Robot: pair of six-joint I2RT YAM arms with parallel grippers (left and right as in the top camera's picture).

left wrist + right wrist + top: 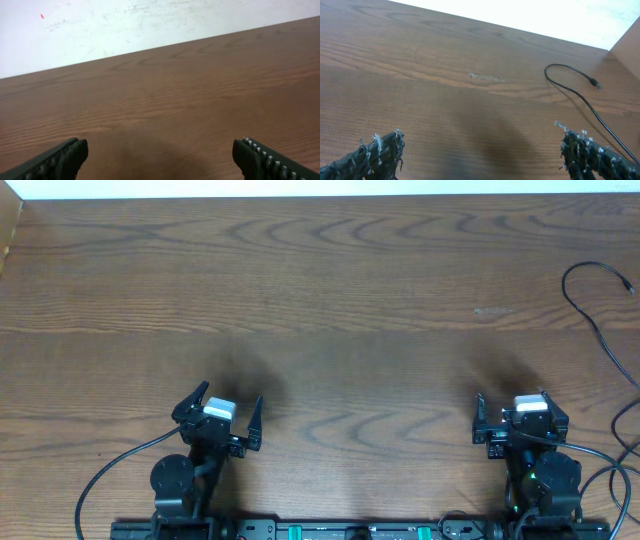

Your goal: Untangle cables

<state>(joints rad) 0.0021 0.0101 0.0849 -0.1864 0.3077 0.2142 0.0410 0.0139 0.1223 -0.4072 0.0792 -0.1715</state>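
Cable [595, 330] beyond right arm [535, 455], jaws wide

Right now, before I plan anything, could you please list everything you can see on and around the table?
thin black cable with a small plug end: one in view, black, looping loose near the table's far right edge and running off the picture
brown wood-grain table: one, brown, fills all three views
pale scuff mark: one, whitish, on the table's right half, left of the cable
white surface: one, white, beyond the table's far edge
thicker black arm cables: black, at the near edge, attached to the arms
left pincer: one, black, open, above bare wood, holding nothing
right pincer: one, black with frayed pads, open, holding nothing
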